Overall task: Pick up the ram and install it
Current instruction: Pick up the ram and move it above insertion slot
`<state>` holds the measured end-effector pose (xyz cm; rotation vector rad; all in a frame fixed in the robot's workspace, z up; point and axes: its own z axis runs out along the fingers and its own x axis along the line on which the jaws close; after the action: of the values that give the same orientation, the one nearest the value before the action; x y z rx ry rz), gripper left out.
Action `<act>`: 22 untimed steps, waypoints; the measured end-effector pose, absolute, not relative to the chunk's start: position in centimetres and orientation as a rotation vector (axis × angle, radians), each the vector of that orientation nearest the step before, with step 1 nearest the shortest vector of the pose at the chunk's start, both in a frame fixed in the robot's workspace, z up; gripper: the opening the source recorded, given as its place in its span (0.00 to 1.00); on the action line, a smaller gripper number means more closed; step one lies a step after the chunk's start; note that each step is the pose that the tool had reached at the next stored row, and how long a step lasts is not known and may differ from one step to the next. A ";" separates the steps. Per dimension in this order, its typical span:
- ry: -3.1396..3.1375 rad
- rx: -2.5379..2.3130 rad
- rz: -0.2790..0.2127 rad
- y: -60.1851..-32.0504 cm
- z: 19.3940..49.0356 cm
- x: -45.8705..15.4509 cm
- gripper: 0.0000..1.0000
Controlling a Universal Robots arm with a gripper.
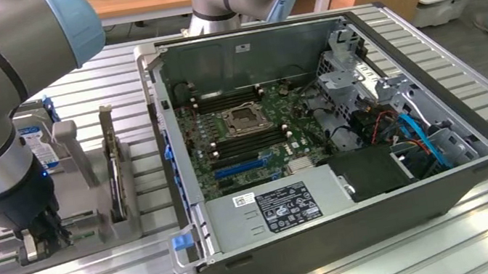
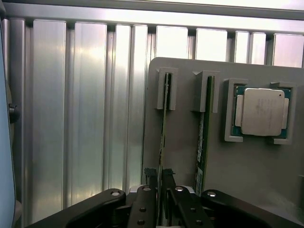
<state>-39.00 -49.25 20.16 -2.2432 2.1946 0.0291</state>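
Grasping step: the hand [image 2: 159, 175] is narrow, astride the ram [image 2: 164, 118], which stands on edge in its slot of the grey holder [image 2: 266, 180] on the worktop [image 2: 85, 118] (a second stick [image 2: 202, 133] just beside). Can't tell whether it actually pinches the board. My read: lifting out calls for a firm, square grip and a straight pull along the slot, clear of the neighbour.

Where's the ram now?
The ram stands on edge in the grey holder, exterior view's left of the computer case, in the slot farther from the processor chip, at the end effector.
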 end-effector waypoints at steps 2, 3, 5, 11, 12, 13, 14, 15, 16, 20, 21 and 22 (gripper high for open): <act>2.195 -2.243 0.029 -49.3 20.2 -39.0 0.19; 2.195 -2.243 0.029 -49.2 20.2 -39.0 0.19; 2.195 -2.243 0.029 -49.3 20.2 -39.0 0.17; 2.195 -2.243 0.029 -49.2 20.2 -39.0 0.12; 2.195 -2.243 0.029 -49.3 20.2 -39.0 0.12; 2.194 -2.243 0.029 -49.2 20.2 -39.0 0.12; 2.194 -2.243 0.029 -49.2 20.2 -39.0 0.12; 2.194 -2.243 0.029 -49.3 20.2 -39.0 0.12; 2.194 -2.243 0.029 -49.2 20.2 -39.0 0.12; 2.194 -2.243 0.029 -49.2 20.2 -39.0 0.12; 2.194 -2.243 0.029 -49.2 20.2 -39.0 0.12; 2.195 -2.243 0.029 -49.3 20.3 -39.0 0.12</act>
<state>-39.00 -49.25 20.29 -2.2434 2.1945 0.0291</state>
